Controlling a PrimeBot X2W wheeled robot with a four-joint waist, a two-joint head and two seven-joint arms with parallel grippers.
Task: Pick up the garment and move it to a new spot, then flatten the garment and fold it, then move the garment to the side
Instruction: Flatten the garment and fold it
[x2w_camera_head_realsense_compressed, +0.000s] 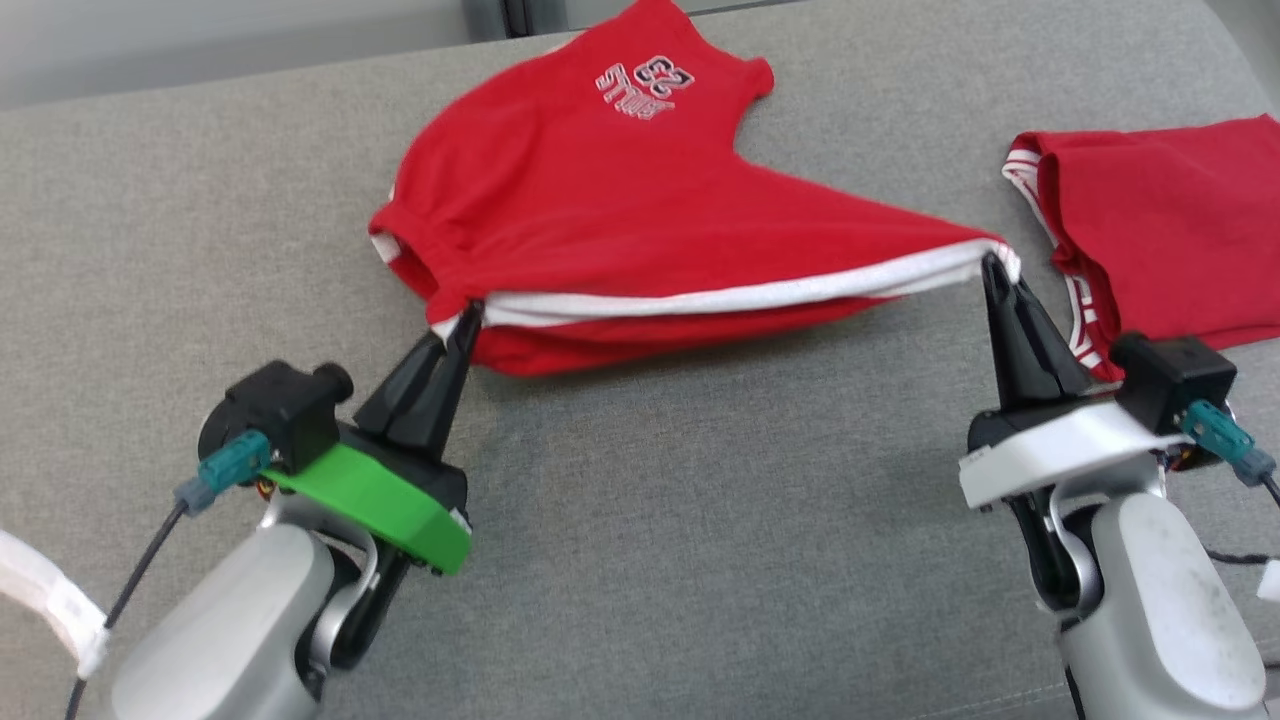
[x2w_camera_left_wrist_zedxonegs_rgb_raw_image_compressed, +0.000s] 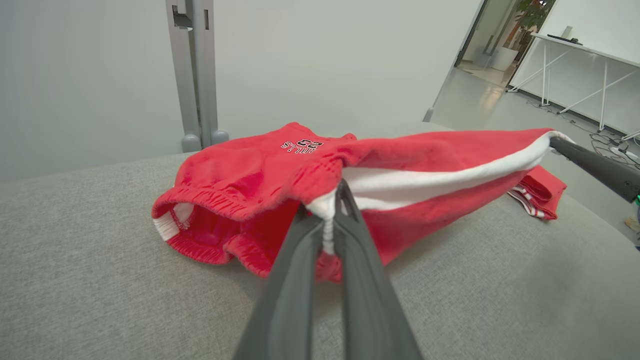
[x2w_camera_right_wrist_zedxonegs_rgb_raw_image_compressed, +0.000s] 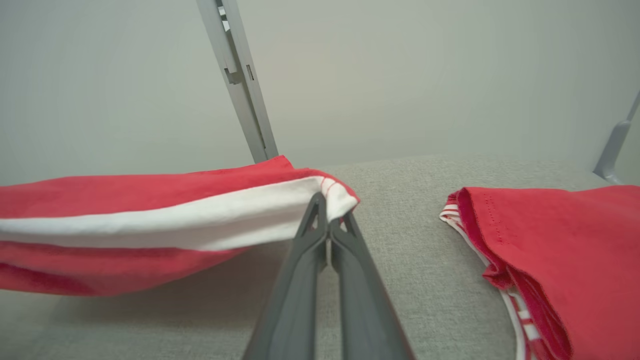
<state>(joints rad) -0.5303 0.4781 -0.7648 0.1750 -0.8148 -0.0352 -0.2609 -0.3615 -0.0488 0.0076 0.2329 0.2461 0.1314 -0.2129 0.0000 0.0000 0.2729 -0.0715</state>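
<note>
The garment (x2w_camera_head_realsense_compressed: 600, 190) is a pair of red shorts with a white side stripe and a white printed logo, lying on the grey cushioned surface (x2w_camera_head_realsense_compressed: 640, 540). My left gripper (x2w_camera_head_realsense_compressed: 470, 312) is shut on its waistband corner, where white fabric is pinched between the fingers (x2w_camera_left_wrist_zedxonegs_rgb_raw_image_compressed: 327, 220). My right gripper (x2w_camera_head_realsense_compressed: 995, 265) is shut on the white-striped hem corner (x2w_camera_right_wrist_zedxonegs_rgb_raw_image_compressed: 327, 200). The near edge of the garment (x2w_camera_right_wrist_zedxonegs_rgb_raw_image_compressed: 150, 220) is stretched taut between the two grippers and lifted slightly off the surface. In the left wrist view the right gripper's dark fingers (x2w_camera_left_wrist_zedxonegs_rgb_raw_image_compressed: 595, 167) show at the far right.
A second red garment (x2w_camera_head_realsense_compressed: 1160, 240) with red-and-white striped trim lies folded at the right, close beside my right gripper. A grey metal post (x2w_camera_left_wrist_zedxonegs_rgb_raw_image_compressed: 197, 75) stands behind the surface. Open grey cushion spreads to the left and along the near side.
</note>
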